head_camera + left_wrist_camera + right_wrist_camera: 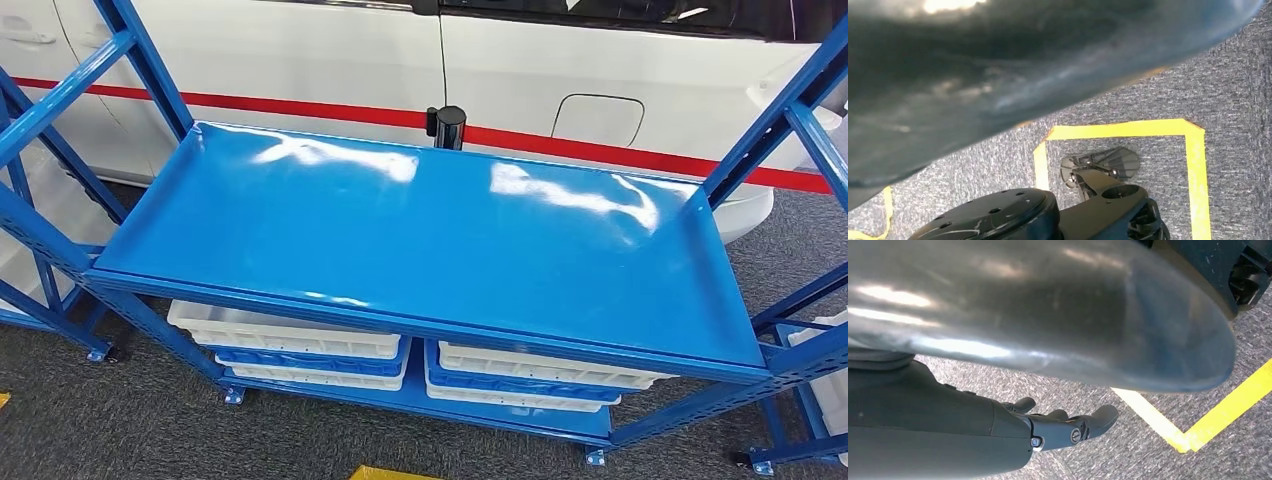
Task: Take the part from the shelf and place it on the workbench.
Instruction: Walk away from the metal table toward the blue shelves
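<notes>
A: So, where's the part? Top board of the shelf (420,230) is bare.
B: Can't tell. Maybe in the white trays (300,335) on the bottom board (contents hidden).
A: Hands?
B: Right hand (1068,427) hangs over carpet, fingers loosely apart, holding nothing. Left: can't tell.
A: Crouch first; the top board's front edge blocks the reach.

Behind the rack, a white car (300,60) with a fuel flap (598,118). In front of it, a black post (447,127) with a red barrier belt. On the bottom level, stacked white trays (290,335) and blue trays (520,385). Underfoot, grey carpet (120,420) with yellow tape lines (1128,129).
</notes>
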You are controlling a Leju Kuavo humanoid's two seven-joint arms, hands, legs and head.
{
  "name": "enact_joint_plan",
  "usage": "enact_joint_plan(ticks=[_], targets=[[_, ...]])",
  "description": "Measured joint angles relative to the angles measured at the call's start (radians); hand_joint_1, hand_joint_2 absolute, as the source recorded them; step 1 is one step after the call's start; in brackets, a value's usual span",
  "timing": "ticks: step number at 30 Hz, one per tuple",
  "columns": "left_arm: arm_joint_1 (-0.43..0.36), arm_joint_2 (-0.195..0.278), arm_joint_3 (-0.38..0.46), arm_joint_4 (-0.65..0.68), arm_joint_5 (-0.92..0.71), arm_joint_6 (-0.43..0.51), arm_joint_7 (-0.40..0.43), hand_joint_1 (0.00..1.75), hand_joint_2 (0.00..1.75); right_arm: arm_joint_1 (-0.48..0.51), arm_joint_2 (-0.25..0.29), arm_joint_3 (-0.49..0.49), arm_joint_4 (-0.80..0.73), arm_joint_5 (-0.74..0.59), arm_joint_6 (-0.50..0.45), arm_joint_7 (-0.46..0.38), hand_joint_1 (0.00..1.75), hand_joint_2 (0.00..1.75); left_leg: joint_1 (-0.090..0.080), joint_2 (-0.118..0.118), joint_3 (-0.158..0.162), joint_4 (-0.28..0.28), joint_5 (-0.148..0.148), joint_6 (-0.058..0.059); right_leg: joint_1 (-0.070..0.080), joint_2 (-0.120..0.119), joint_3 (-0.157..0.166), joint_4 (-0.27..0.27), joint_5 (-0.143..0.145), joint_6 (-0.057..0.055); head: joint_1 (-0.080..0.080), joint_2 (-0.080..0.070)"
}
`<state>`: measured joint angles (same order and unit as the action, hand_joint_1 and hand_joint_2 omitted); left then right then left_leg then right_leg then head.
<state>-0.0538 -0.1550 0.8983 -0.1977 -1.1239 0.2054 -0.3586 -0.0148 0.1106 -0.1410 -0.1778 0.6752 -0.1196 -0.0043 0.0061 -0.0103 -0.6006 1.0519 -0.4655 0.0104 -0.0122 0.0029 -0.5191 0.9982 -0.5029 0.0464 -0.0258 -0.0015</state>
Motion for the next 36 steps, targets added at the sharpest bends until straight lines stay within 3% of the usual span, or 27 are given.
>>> enact_joint_plan(ticks=[7, 12, 14, 17, 18, 19, 21, 22, 23, 25, 28, 30, 32, 33, 34, 36], targets=[[0.000, 0.000, 0.004, 0.000, -0.004, 0.003, 0.002, 0.00, 0.00, 0.000, 0.000, -0.007, 0.000, 0.000, 0.000, 0.000, 0.00, 0.00, -0.001, 0.000, 0.001, 0.001, -0.001, 0.002, 0.000, 0.000, 0.002, -0.001, 0.001, 0.002, 0.000, 0.000], [0.000, 0.000, 0.005, 0.000, -0.005, 0.004, 0.002, 0.00, 0.00, -0.001, 0.000, -0.007, 0.000, 0.001, 0.000, 0.000, 0.00, 0.00, -0.002, 0.001, 0.005, -0.007, -0.001, 0.013, -0.005, 0.000, 0.002, 0.002, -0.003, 0.009, 0.000, 0.000], [-0.001, -0.002, 0.006, 0.000, -0.005, 0.005, 0.001, 0.00, 0.00, -0.001, -0.001, -0.007, 0.000, 0.002, 0.000, 0.000, 0.00, 0.00, 0.005, 0.003, 0.011, -0.017, 0.004, 0.023, -0.005, 0.000, -0.021, 0.056, -0.029, 0.008, 0.004, 0.000], [-0.002, -0.004, 0.007, 0.000, -0.006, 0.006, 0.001, 0.00, 0.00, -0.001, -0.002, -0.008, 0.000, 0.003, 0.000, 0.001, 0.00, 0.00, 0.006, 0.007, 0.012, -0.021, 0.005, 0.026, -0.007, -0.001, -0.124, 0.243, -0.103, 0.000, 0.009, 0.000], [-0.002, -0.004, 0.007, 0.000, -0.006, 0.007, 0.001, 0.00, 0.00, 0.000, -0.002, -0.008, 0.000, 0.003, 0.000, 0.002, 0.00, 0.00, 0.006, 0.008, 0.012, -0.020, 0.005, 0.026, -0.008, -0.001, -0.149, 0.282, -0.112, 0.003, 0.009, 0.000], [-0.002, -0.005, 0.007, 0.000, -0.006, 0.007, 0.001, 0.00, 0.00, 0.002, -0.002, -0.008, 0.000, 0.003, 0.000, 0.002, 0.00, 0.00, 0.007, 0.007, 0.012, -0.020, 0.004, 0.025, -0.011, -0.001, -0.157, 0.286, -0.105, 0.011, 0.009, 0.000], [-0.002, -0.006, 0.008, 0.000, -0.006, 0.007, 0.001, 0.00, 0.00, 0.003, -0.004, -0.008, 0.000, 0.003, 0.000, 0.003, 0.00, 0.00, 0.009, 0.007, 0.014, -0.019, 0.003, 0.018, -0.018, -0.004, -0.110, 0.173, -0.048, 0.033, 0.010, 0.000], [-0.002, -0.005, 0.008, -0.001, -0.006, 0.007, 0.001, 0.00, 0.00, 0.001, -0.004, -0.008, 0.000, 0.003, 0.000, 0.003, 0.00, 0.00, 0.008, 0.007, 0.015, -0.019, 0.001, 0.012, -0.021, -0.009, -0.081, 0.106, -0.019, 0.040, 0.011, 0.000], [-0.002, -0.005, 0.008, -0.001, -0.006, 0.007, 0.001, 0.00, 0.00, -0.001, -0.004, -0.008, 0.000, 0.003, 0.000, 0.003, 0.00, 0.00, 0.006, 0.007, 0.018, -0.018, -0.002, 0.004, -0.023, -0.012, -0.057, 0.054, 0.003, 0.040, 0.011, 0.000], [-0.002, -0.004, 0.008, -0.002, -0.006, 0.007, 0.001, 0.00, 0.00, -0.002, -0.002, -0.009, 0.000, 0.003, 0.000, 0.005, 0.00, 0.00, 0.003, 0.008, 0.024, -0.020, -0.005, -0.013, -0.018, -0.014, -0.047, 0.028, 0.018, 0.020, 0.011, 0.000], [-0.002, -0.006, 0.009, -0.002, -0.005, 0.007, 0.001, 0.00, 0.00, -0.001, -0.004, -0.011, 0.000, 0.002, 0.000, 0.007, 0.00, 0.00, 0.012, 0.010, 0.027, -0.012, -0.016, -0.031, -0.016, -0.008, -0.038, 0.024, 0.023, -0.011, 0.009, 0.000], [-0.002, -0.006, 0.009, -0.002, -0.005, 0.008, 0.001, 0.00, 0.00, -0.001, -0.004, -0.013, 0.000, 0.001, 0.000, 0.009, 0.00, 0.00, 0.015, 0.010, -0.007, 0.068, -0.065, -0.035, -0.018, -0.005, -0.031, 0.021, 0.025, -0.024, 0.005, 0.000], [-0.001, -0.006, 0.010, -0.002, -0.005, 0.008, 0.001, 0.00, 0.00, 0.000, -0.004, -0.015, 0.000, 0.001, 0.000, 0.009, 0.00, 0.00, 0.015, 0.009, -0.074, 0.208, -0.129, -0.036, -0.011, -0.004, -0.028, 0.022, 0.022, -0.032, 0.003, 0.000], [-0.001, -0.006, 0.010, -0.002, -0.005, 0.008, 0.002, 0.00, 0.00, 0.001, -0.004, -0.015, 0.000, 0.001, 0.000, 0.008, 0.00, 0.00, 0.015, 0.008, -0.101, 0.258, -0.142, -0.035, -0.008, -0.003, -0.025, 0.022, 0.020, -0.034, 0.003, 0.000], [-0.001, -0.006, 0.011, -0.002, -0.005, 0.008, 0.002, 0.00, 0.00, 0.002, -0.004, -0.015, 0.000, 0.001, 0.000, 0.009, 0.00, 0.00, 0.015, 0.007, -0.112, 0.276, -0.136, -0.034, -0.006, -0.001, -0.022, 0.022, 0.018, -0.037, 0.003, 0.000], [0.000, -0.006, 0.011, -0.002, -0.005, 0.009, 0.002, 0.00, 0.00, 0.002, -0.004, -0.016, 0.000, 0.001, 0.000, 0.009, 0.00, 0.00, 0.015, 0.007, -0.075, 0.186, -0.068, -0.029, -0.005, 0.007, -0.012, 0.022, 0.013, -0.038, 0.003, 0.000]])
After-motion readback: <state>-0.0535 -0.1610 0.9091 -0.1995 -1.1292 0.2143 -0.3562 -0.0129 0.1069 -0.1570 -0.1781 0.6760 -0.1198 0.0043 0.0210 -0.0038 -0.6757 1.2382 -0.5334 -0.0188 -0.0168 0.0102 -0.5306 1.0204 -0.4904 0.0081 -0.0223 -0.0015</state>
